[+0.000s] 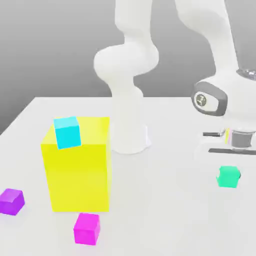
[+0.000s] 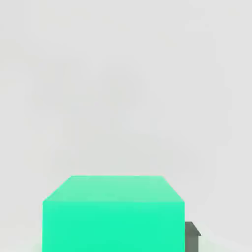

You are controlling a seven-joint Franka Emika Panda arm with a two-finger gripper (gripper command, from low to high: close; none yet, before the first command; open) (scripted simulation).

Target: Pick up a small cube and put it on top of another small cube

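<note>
The small teal-green cube (image 1: 228,176) sits on the white table at the exterior view's right, directly under the arm's white hand. My gripper (image 1: 229,169) is down over it and shut on its sides. In the hand view the small cube (image 2: 113,214) looms close, and one dark fingertip (image 2: 193,236) presses against its side; the other finger is hidden behind the cube. I cannot tell whether the cube rests on the table or hangs just above it.
A large yellow block (image 1: 77,167) stands at the exterior view's left with a lighter cyan-blue cube (image 1: 67,132) on top. A purple cube (image 1: 11,201) and a magenta cube (image 1: 87,228) lie near the front. The arm's base (image 1: 127,130) rises behind.
</note>
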